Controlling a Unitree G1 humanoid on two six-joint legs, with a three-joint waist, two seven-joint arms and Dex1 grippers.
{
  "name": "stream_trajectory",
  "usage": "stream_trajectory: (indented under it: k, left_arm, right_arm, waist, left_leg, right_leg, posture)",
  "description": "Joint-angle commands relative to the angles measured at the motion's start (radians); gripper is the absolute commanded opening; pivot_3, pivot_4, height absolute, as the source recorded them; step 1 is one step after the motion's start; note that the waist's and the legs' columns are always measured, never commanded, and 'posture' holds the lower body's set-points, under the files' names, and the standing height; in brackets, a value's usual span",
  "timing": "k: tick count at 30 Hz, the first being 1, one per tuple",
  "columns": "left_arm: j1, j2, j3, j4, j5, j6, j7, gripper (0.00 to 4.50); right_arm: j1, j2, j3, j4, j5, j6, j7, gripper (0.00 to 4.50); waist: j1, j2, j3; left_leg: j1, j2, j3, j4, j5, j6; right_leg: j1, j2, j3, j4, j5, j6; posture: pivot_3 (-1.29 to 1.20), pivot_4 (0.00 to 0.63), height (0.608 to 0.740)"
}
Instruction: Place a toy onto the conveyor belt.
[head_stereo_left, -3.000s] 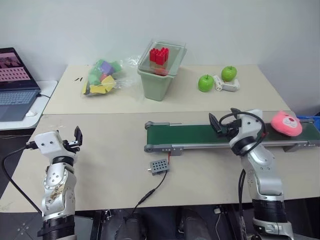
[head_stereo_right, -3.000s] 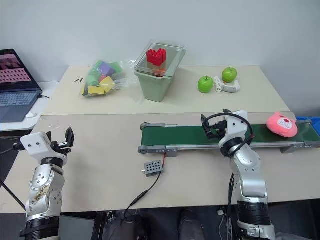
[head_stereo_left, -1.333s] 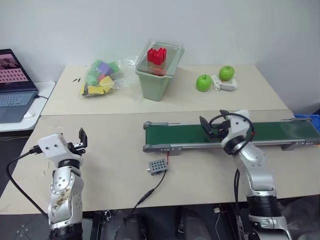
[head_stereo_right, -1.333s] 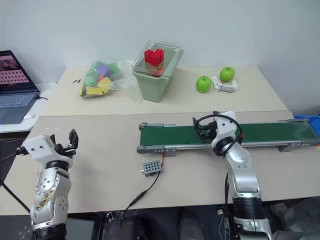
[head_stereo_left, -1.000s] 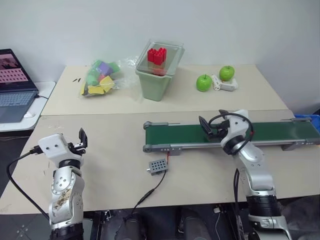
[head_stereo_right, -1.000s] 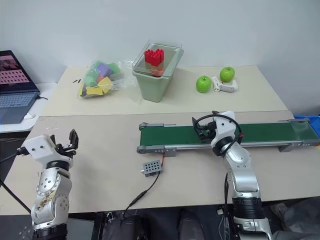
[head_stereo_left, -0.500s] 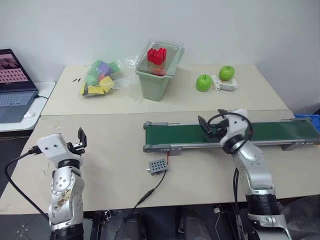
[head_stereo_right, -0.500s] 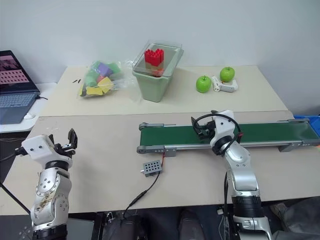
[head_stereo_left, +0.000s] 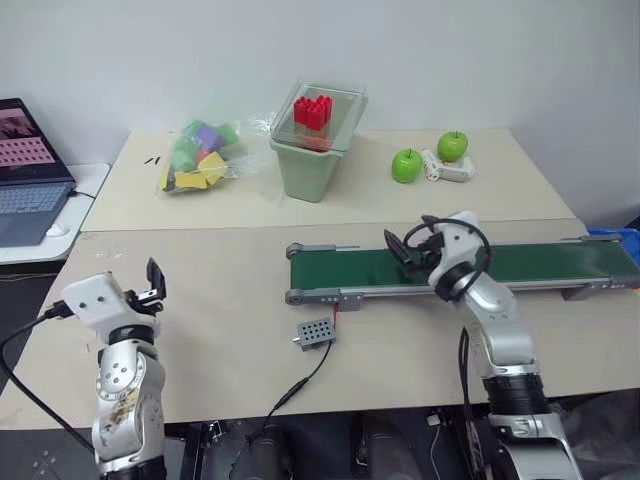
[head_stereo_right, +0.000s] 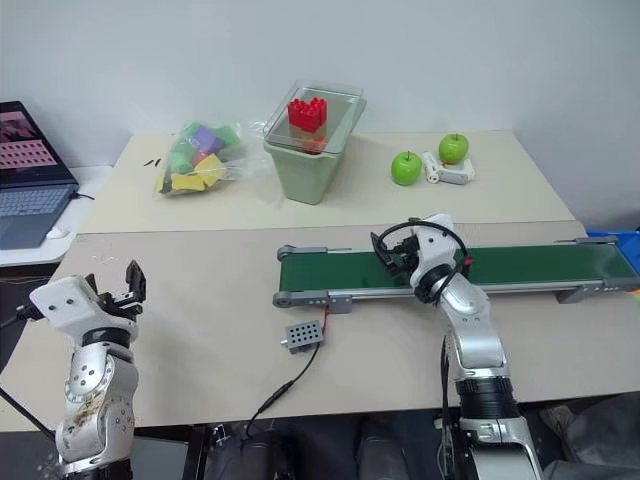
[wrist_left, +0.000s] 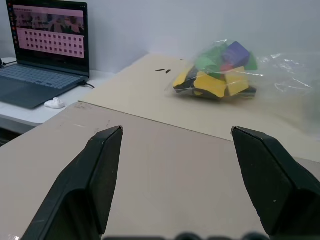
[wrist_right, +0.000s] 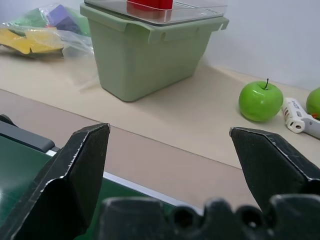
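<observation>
The conveyor belt (head_stereo_left: 540, 262) is a long dark green strip in a grey frame, running across the near table from the middle to the right edge. My right gripper (head_stereo_left: 398, 250) hovers open over the belt's left part, with nothing between its fingers (wrist_right: 85, 150). My left gripper (head_stereo_left: 155, 278) stands open and holds nothing, above the near table at the far left. A red block toy (head_stereo_left: 313, 108) sits on the lid of a green bin (head_stereo_left: 305, 165). A clear bag of colourful foam toys (head_stereo_left: 200, 155) lies on the far table.
Two green apples (head_stereo_left: 406, 165) (head_stereo_left: 452, 146) and a small white device (head_stereo_left: 446, 168) lie at the back right. A grey perforated box (head_stereo_left: 317, 331) with a black cable sits in front of the belt. An open laptop (head_stereo_left: 25, 160) stands at the far left.
A pink toy that lay on the belt's right end three seconds ago is gone from view. My right gripper has moved left along the belt. The left arm shifted slightly left.
</observation>
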Motion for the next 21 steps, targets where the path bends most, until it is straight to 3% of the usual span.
stream_trajectory:
  k: [1, 10, 21]
  left_arm:
    - [0.018, -0.007, 0.015, -0.062, 0.011, -0.022, 0.008, 3.7]
    - [0.049, -0.031, 0.02, -0.089, 0.021, -0.04, 0.026, 3.7]
    - [0.051, -0.008, 0.038, -0.066, 0.01, -0.03, -0.008, 3.7]
  right_arm:
    - [-0.033, 0.007, 0.002, 0.004, 0.0, -0.038, 0.012, 4.5]
    - [-0.097, 0.012, 0.021, 0.081, -0.006, -0.063, 0.044, 4.5]
    - [-0.041, -0.036, -0.015, 0.03, -0.009, -0.037, 0.031, 4.5]
  waist:
    - [0.0, 0.0, 0.0]
    - [0.0, 0.0, 0.0]
    - [0.001, 0.0, 0.0]
  left_leg:
    - [0.0, 0.0, 0.0, 0.0, 0.0, 0.0]
    - [0.0, 0.0, 0.0, 0.0, 0.0, 0.0]
    - [0.0, 0.0, 0.0, 0.0, 0.0, 0.0]
  right_leg:
    - [0.0, 0.0, 0.0, 0.0, 0.0, 0.0]
    - [0.0, 0.0, 0.0, 0.0, 0.0, 0.0]
    - [0.0, 0.0, 0.0, 0.0, 0.0, 0.0]
  posture:
    - [0.0, 0.15, 0.74]
    - [0.0, 0.15, 0.74]
    - [0.0, 0.15, 0.74]
